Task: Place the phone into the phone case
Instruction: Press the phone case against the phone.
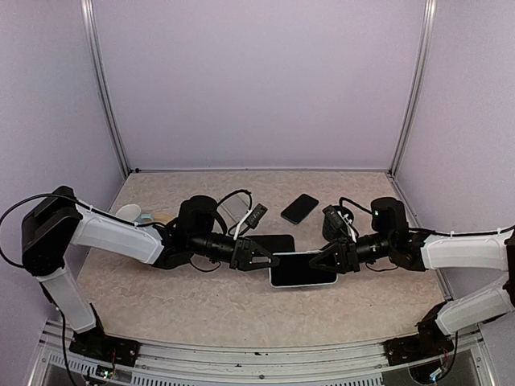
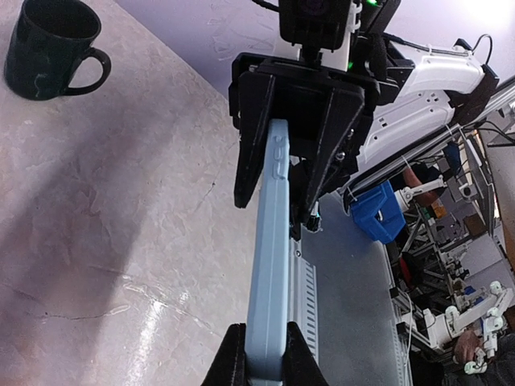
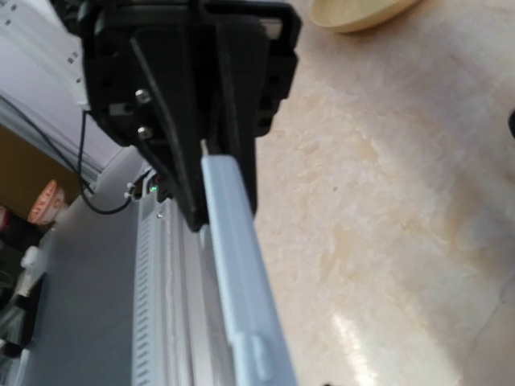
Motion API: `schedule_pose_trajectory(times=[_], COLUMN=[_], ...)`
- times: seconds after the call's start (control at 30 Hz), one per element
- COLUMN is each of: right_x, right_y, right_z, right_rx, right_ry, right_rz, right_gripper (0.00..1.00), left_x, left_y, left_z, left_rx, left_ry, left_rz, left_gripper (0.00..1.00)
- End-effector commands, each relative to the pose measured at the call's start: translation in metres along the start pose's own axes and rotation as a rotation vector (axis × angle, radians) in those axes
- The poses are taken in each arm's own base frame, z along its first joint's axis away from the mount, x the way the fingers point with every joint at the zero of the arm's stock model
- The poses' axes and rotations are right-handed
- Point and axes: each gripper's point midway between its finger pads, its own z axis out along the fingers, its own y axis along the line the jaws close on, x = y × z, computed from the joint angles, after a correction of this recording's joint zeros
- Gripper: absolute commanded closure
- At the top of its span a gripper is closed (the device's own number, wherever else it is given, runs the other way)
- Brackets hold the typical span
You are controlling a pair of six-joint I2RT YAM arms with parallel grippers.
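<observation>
Left gripper [image 1: 268, 261]: clamped on one end of the phone case [image 1: 302, 273].
Right gripper [image 1: 316, 263]: closing on the opposite end.
Advice: keep it level; release one claw for the phone [image 1: 299, 208].

Pale blue phone case [image 1: 302, 269] horizontal, gripped at one end; black phone [image 1: 299, 208] lying flat behind it.

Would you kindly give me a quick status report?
Left gripper shut and right gripper closing on phone case, one each end. Black phone lies apart behind. No blocker seen.
</observation>
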Motion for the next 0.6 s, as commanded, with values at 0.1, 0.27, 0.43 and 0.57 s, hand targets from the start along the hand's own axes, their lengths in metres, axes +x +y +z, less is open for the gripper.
schedule_pose_trajectory(times=[0.1,0.27,0.43,0.57], right_x=[-0.011,-0.008,-0.008,-0.011], right_y=[0.021,0.024,0.032,0.033], right_z=[-0.003,-0.002,-0.003,-0.004], right_rx=[-0.096,-0.142,-0.191,-0.193], right_ry=[-0.024,-0.017,-0.02,-0.031], right_rz=[-0.052,-0.028,-0.023,-0.018], right_gripper=[0.76,0.92,1.0,1.0], left_x=[-0.018,-0.021,-0.024,-0.025], left_y=[-0.006,-0.006,-0.008,-0.008], left_z=[-0.01,-0.014,-0.017,-0.017], left_rx=[-0.029,-0.038,-0.043,-0.037], left_ry=[-0.041,-0.042,-0.048,-0.053], left_rz=[0.051,0.06,0.068,0.062], left_gripper=[1.0,1.0,1.0,0.84])
